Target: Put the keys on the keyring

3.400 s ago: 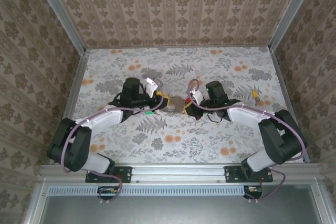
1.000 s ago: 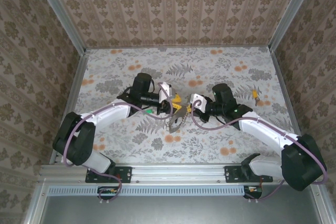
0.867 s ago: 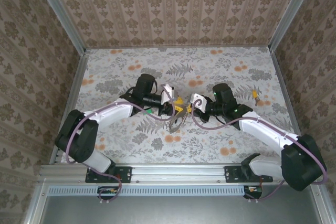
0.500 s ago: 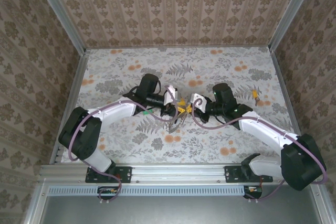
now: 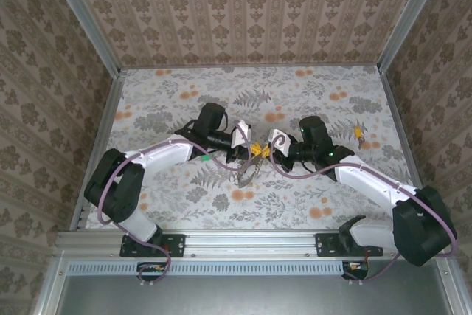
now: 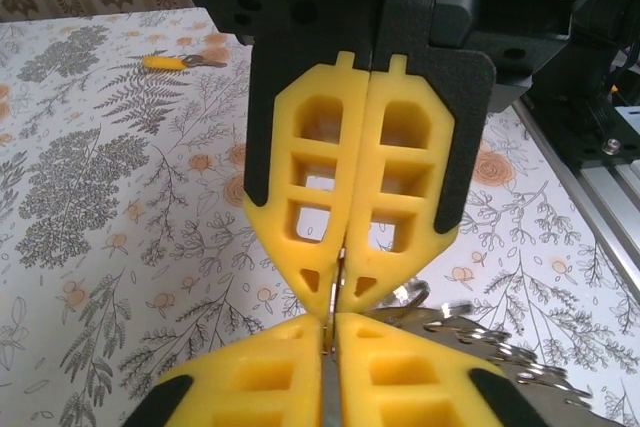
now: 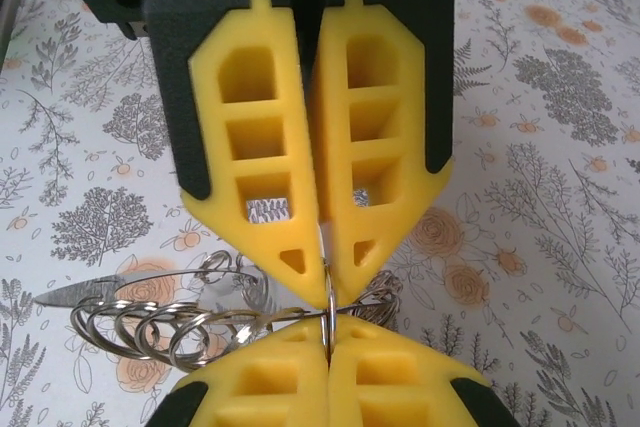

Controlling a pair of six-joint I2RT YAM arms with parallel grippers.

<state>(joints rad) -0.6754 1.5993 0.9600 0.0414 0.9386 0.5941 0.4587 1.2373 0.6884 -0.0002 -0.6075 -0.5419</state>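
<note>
Floral-print tabletop (image 5: 310,197), wallpapered walls standing round it. Item, green-headed key (image 5: 203,158): one small green spot, taken for a key, lying under the left forearm toward 9 o'clock of centre. Item, left gripper (image 5: 248,150): one, clenching its yellow fingers (image 6: 250,387) on a thin wire of the keyring (image 5: 248,170) at table centre. Item, keyring: one bunch, hanging between the two tips and trailing toward 6 o'clock. Five or so metal loops (image 7: 165,327) are showing, exact count uncertain, and a flat grey band is looping beside them. Item, right gripper (image 5: 264,150): one, pinching the same wire, tip to tip against the left. Item, yellow-headed key (image 5: 359,136): one, resting loose and well apart at 3 o'clock. Step judged: both grippers are steadying the ring, and no key is being threaded yet. Next move is probably calling for one gripper letting go to fetch a loose key while the other is holding the ring.
</note>
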